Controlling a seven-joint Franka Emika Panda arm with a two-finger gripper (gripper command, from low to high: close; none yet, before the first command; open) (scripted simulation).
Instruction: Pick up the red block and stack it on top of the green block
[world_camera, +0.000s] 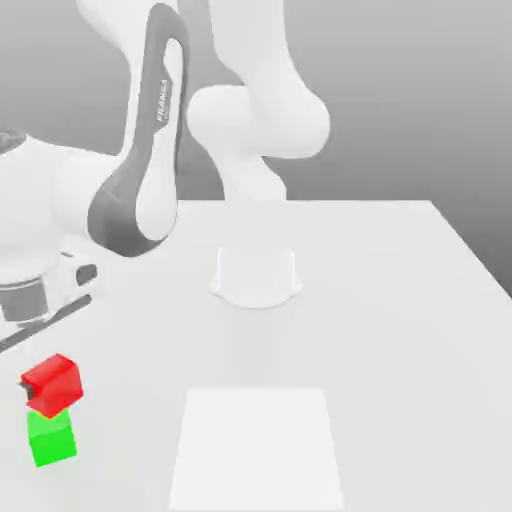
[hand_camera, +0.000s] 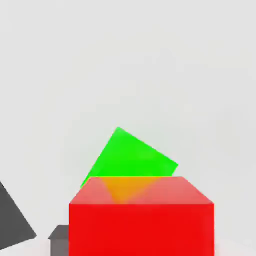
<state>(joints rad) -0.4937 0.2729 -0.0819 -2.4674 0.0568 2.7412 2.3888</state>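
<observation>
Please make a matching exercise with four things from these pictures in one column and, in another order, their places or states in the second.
Column 1
1. Red block
2. Green block
3. White square panel
4. Arm base

Column 2
A. Lies flat, near the bottom edge of the exterior view
B. Held by the tool
C. Stands farther back than the flat panel, in the exterior view
D. Partly hidden by another block in the hand view

Right pairs: 1-B, 2-D, 3-A, 4-C
</observation>
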